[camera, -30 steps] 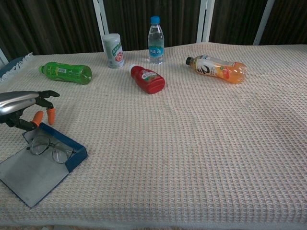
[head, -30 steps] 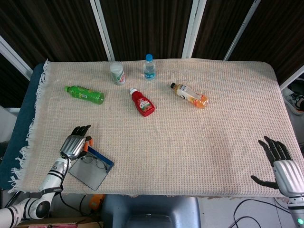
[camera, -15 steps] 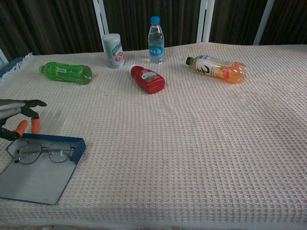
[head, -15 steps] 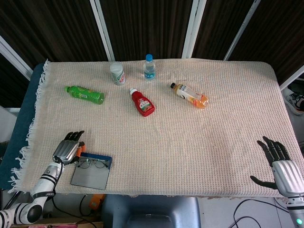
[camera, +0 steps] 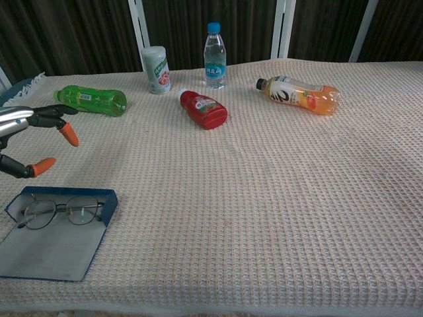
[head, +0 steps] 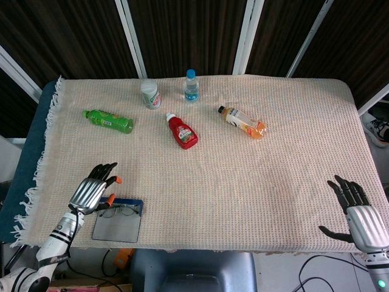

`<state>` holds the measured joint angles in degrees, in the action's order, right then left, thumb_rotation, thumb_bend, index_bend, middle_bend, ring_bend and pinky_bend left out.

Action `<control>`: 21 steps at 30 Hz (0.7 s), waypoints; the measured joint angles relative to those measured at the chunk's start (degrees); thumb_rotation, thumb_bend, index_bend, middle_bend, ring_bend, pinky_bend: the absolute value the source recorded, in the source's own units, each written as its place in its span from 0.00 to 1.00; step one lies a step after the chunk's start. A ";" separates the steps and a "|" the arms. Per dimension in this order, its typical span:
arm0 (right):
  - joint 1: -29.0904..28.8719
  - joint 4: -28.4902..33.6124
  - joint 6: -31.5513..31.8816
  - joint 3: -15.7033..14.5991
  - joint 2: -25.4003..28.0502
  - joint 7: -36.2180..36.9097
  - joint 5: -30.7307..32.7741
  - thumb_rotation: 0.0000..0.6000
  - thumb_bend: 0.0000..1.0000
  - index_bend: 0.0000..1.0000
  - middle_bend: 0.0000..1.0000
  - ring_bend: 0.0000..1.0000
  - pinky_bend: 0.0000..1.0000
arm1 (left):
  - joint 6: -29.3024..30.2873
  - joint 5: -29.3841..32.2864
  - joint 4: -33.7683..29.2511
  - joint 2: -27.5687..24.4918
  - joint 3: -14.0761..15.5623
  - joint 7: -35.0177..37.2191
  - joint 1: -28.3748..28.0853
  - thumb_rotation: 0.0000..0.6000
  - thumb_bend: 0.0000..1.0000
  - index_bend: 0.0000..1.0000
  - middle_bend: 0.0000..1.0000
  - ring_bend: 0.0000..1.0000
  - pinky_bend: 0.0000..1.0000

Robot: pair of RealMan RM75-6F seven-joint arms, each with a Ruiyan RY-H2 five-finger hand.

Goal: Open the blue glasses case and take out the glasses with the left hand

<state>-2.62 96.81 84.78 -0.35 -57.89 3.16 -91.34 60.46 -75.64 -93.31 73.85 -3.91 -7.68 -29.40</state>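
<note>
The blue glasses case lies open and flat at the table's front left corner. Thin-framed glasses rest inside it along its far blue rim. My left hand hovers just behind and left of the case, fingers spread, orange-tipped thumb and finger apart, holding nothing. My right hand sits at the front right edge of the table in the head view, fingers spread and empty; the chest view does not show it.
At the back of the cloth-covered table are a green bottle, a white canister, a water bottle, a red ketchup bottle and an orange drink bottle. The case's lid end lies close to the front edge.
The case swung round to lie square to the table edge, then stayed put. My left hand moved left, then rose behind the case with its fingers spread wider.
</note>
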 measured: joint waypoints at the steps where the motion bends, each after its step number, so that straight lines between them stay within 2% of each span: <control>1: -0.01 0.00 -0.04 -0.02 0.01 0.00 -0.03 1.00 0.18 0.00 0.00 0.00 0.00 | -0.05 0.01 -0.54 -0.15 -0.05 0.04 -0.01 1.00 0.42 0.32 0.00 0.00 0.00; 11: -0.16 -0.07 -0.25 -0.11 0.24 0.57 -0.20 1.00 0.18 0.00 0.00 0.00 0.00 | -1.14 7.34 -5.37 0.36 0.32 -11.55 -0.61 1.00 0.41 0.32 0.00 0.00 0.00; 21: -0.07 -0.15 -0.02 -0.16 0.40 1.04 -0.33 1.00 0.18 0.00 0.00 0.00 0.00 | -0.87 10.74 -4.16 4.18 1.65 -16.45 -0.79 1.00 0.41 0.35 0.00 0.00 0.00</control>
<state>-2.70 96.66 84.77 -0.51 -57.50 4.20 -91.68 59.58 -64.90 -97.47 78.04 -2.26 -24.13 -30.19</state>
